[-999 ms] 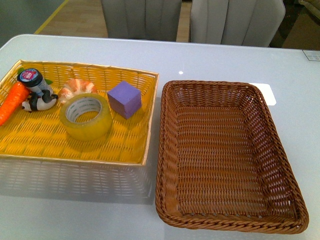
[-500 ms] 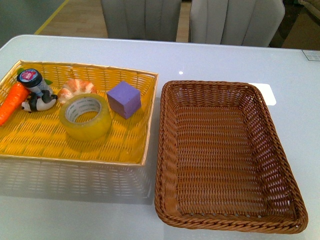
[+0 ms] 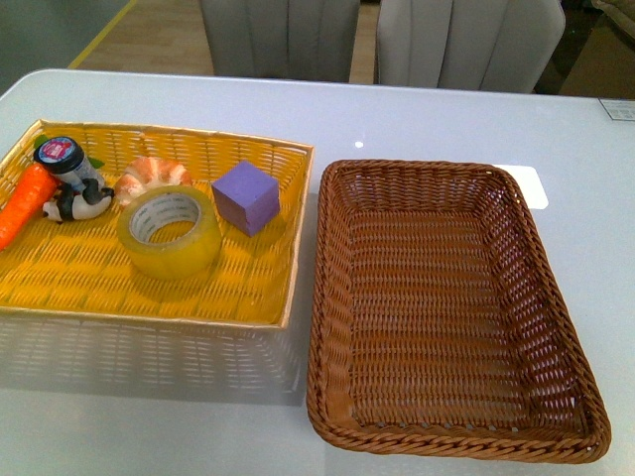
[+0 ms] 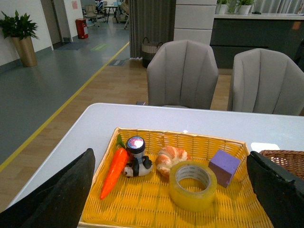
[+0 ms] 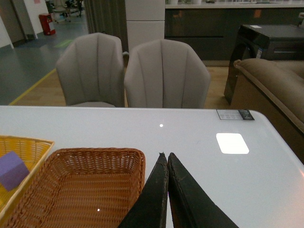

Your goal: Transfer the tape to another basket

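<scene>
The yellow tape (image 3: 170, 232) lies flat in the flat yellow tray (image 3: 149, 297), its white core up; the left wrist view also shows the tape (image 4: 192, 185). To its right stands the brown wicker basket (image 3: 332, 297), with nothing inside; a corner of the basket (image 4: 285, 154) shows in the left wrist view. My left gripper (image 4: 171, 190) is open, its dark fingers (image 4: 61, 194) spread wide on either side of the tray, well short of the tape. My right gripper (image 5: 164, 155) is shut with nothing in it, beside the basket (image 5: 76, 185). Neither arm shows in the front view.
In the tray with the tape are a purple cube (image 3: 246, 196), a croissant toy (image 3: 151, 176), a panda figure (image 3: 77, 204) with a small jar (image 3: 62, 156), and an orange carrot (image 3: 25, 201). Two grey chairs (image 3: 377, 40) stand behind the white table (image 3: 427, 119).
</scene>
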